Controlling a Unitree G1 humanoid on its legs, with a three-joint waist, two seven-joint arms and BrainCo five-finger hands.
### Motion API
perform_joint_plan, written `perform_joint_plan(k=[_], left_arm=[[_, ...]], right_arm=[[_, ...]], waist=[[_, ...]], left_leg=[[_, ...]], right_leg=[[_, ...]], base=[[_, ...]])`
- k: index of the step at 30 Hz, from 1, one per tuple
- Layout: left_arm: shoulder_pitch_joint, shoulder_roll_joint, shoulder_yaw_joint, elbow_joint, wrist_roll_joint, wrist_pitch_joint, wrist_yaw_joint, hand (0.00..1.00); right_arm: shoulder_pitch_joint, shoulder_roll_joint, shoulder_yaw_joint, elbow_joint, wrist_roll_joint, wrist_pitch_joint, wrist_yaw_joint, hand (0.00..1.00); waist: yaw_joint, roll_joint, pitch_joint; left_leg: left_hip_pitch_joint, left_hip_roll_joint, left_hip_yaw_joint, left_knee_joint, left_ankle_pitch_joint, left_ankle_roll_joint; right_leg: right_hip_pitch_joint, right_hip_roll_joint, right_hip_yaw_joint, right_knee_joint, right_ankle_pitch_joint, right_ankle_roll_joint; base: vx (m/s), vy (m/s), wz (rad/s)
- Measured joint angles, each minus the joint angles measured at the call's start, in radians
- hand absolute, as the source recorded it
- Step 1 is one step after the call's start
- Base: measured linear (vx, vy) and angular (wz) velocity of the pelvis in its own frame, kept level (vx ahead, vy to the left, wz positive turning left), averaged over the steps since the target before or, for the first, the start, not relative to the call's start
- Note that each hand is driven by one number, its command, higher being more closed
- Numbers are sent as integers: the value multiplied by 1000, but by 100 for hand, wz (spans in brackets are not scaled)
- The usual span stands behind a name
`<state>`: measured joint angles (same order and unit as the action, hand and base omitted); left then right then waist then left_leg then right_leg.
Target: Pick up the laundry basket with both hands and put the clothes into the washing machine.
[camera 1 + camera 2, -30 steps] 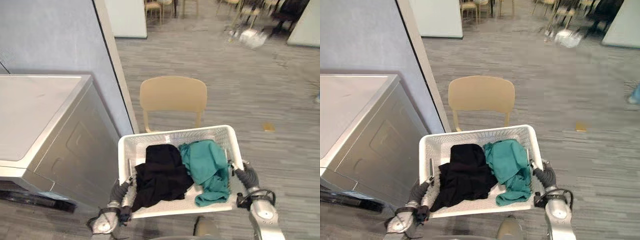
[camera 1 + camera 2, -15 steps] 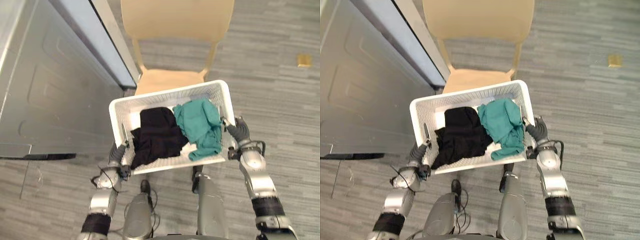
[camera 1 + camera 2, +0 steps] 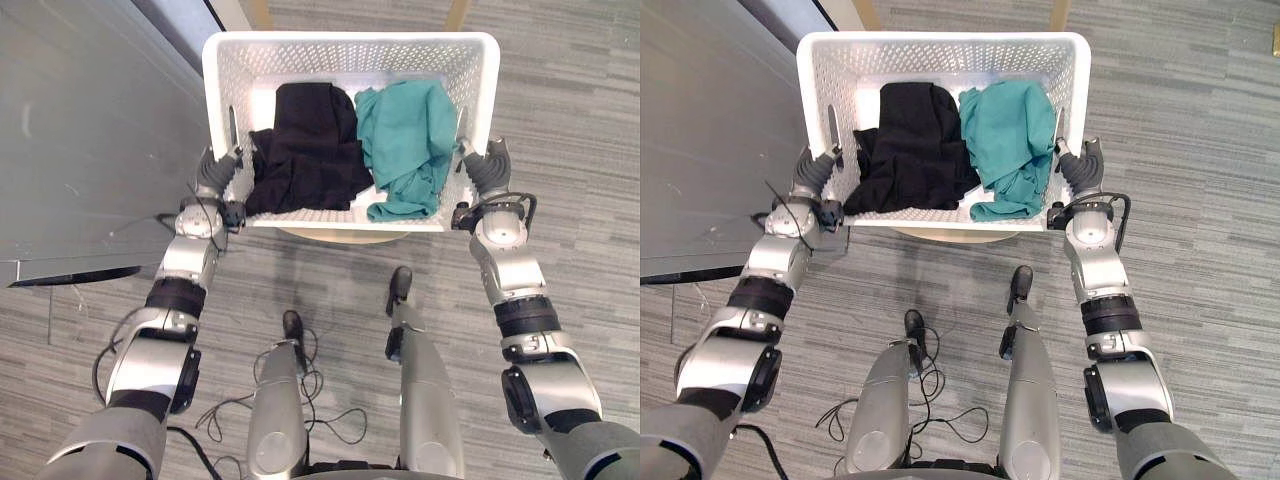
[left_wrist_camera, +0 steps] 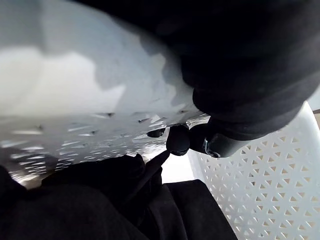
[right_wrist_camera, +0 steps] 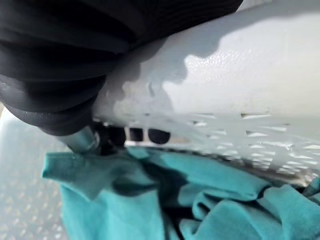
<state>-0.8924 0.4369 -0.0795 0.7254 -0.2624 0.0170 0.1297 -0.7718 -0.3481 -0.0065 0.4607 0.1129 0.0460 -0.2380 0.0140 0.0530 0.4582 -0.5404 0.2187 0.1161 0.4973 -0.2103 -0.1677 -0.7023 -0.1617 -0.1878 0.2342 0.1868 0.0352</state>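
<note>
Broadly, the grey washing machine (image 3: pixel 80 130) takes up the space outward of the left hand (image 3: pixel 216 176), its flat side close beside that arm. Next in size, the white laundry basket (image 3: pixel 350 45) is held up between the two hands, its open top facing up and its long axis running straight across from one hand to the other, with the short end walls at the hands and the far long wall pointing away from the robot. A tan chair (image 3: pixel 330 236) shows as a strip of seat just under the near wall, between the hands. Inside the basket, a black garment (image 3: pixel 305 150) lies heaped toward the left hand's end, touching a teal garment (image 3: pixel 405 135) bunched toward the right hand (image 3: pixel 488 168). Each hand is clamped on its end of the basket: the left hand's dark fingertips (image 4: pixel 177 140) curl through the handle slot above the black cloth, and the right hand's fingertips (image 5: pixel 159 135) hook through the slot above the teal cloth.
</note>
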Motion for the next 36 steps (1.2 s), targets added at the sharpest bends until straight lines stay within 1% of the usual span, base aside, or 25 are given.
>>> perform_joint_plan(k=[2, 5, 6, 7, 9, 10, 14, 16, 18, 22, 24, 27, 28, 30, 33, 35, 36], left_arm=[[-43, 23, 0, 33, 1, 2, -18, 100], [-49, 28, 0, 36, 2, 2, -27, 100], [-53, 28, 0, 43, 2, 2, -30, 100], [-58, 28, 0, 51, 2, 2, -34, 0], [-74, 29, 4, 76, 1, 3, -38, 0], [-78, 37, 10, 77, -2, 3, -38, 0], [-111, 56, 50, 113, -1, 11, -32, 0], [-111, 57, 92, 115, -4, 17, -11, 0], [-117, 62, 109, 132, -9, 17, 7, 0], [-117, 63, 127, 147, -9, 18, 6, 0], [-117, 76, 131, 147, -9, 17, 6, 0], [-108, 117, 171, 142, -9, 15, 7, 0], [-100, 132, 181, 142, -10, 15, 7, 0], [-73, 140, 209, 123, -11, 14, 7, 0], [-21, 146, 217, 98, -14, 14, 7, 0], [35, 146, 252, 84, -22, 14, 8, 0], [74, 146, 252, 47, -30, 14, 8, 0]], right_arm=[[-31, -4, 11, 12, 4, -2, 0, 100], [-53, -6, 14, 45, 5, -10, 0, 100], [-60, -6, 15, 61, 5, -20, 1, 0], [-62, -6, 16, 67, 6, -25, 2, 0], [-66, -11, 17, 79, 5, -36, 16, 0], [-72, -20, 26, 97, 5, -40, 39, 0], [-94, -25, 58, 146, 5, -38, 89, 0], [-103, -29, 81, 174, 13, -37, 126, 0], [-105, -34, 90, 175, 12, -37, 143, 0], [-107, -58, 105, 182, 11, -35, 160, 0], [-105, -73, 125, 183, 11, -19, 176, 0], [-93, -96, 143, 182, 0, 0, 195, 0], [-83, -100, 144, 182, -2, 4, 197, 0], [-67, -109, 142, 176, -3, 5, 198, 0], [-37, -134, 137, 138, -5, 6, 197, 0], [0, -134, 106, 85, -3, 7, 197, 0], [31, -136, 84, 56, -3, 7, 198, 0]], waist=[[1, -1, 4], [0, -1, 4], [0, -1, 4], [0, -1, 4], [0, -3, 5], [0, -6, 7], [-1, -15, 11], [-2, -15, 12], [-4, -15, 12], [-2, -15, 12], [-2, -15, 11], [-2, -15, 11], [-2, -15, 11], [-1, -15, 11], [0, -16, 11], [0, -16, 11], [0, -16, 11]], left_leg=[[-25, 22, 10, 28, -8, -9], [-25, 28, 12, 29, -9, -9], [-25, 28, 14, 29, -9, -9], [-25, 28, 14, 29, -9, -9], [-25, 28, 14, 29, -9, -9], [-26, 30, 17, 29, -9, -9], [-29, 44, 22, 29, -9, -10], [-29, 51, 22, 25, -8, -10], [-28, 55, 24, 24, -8, -10], [-14, 54, 28, 13, -7, -12], [6, 49, 29, -8, 2, -24], [48, 44, 38, -44, 16, -25], [64, 44, 38, -49, 16, -25], [89, 43, 41, -56, 16, -25], [122, 41, 51, -64, 16, -25], [162, 41, 54, -78, 20, -26], [187, 39, 56, -90, 22, -27]], right_leg=[[-6, 19, 0, -19, 12, -2], [-6, 23, -2, -19, 12, -2], [-6, 23, -2, -19, 12, -2], [-6, 23, -2, -19, 12, -2], [-6, 23, -2, -22, 12, -2], [-6, 25, -2, -27, 12, -2], [-6, 39, -6, -36, 14, -5], [-7, 46, -9, -40, 15, -7], [-6, 48, -12, -39, 16, -8], [0, 47, -15, -37, 17, -9], [7, 43, -21, -31, 17, -9], [28, 38, -29, -26, 16, -10], [44, 38, -31, -26, 10, -18], [65, 39, -32, -26, 8, -20], [92, 37, -33, -27, -2, -24], [124, 39, -40, -27, -7, -27], [144, 38, -41, -26, -11, -27]], base=[[-33, -23, -17], [-6, -10, -2], [0, 0, 0], [0, 0, 0], [-18, -16, -1], [-34, -31, -5], [-28, -46, -5], [-3, -47, -5], [0, -17, -2], [0, 0, 0], [0, 0, 0], [2, -20, 0], [0, 0, 0], [0, 0, 0], [0, 0, 0], [0, 0, 0], [0, 0, 0]])
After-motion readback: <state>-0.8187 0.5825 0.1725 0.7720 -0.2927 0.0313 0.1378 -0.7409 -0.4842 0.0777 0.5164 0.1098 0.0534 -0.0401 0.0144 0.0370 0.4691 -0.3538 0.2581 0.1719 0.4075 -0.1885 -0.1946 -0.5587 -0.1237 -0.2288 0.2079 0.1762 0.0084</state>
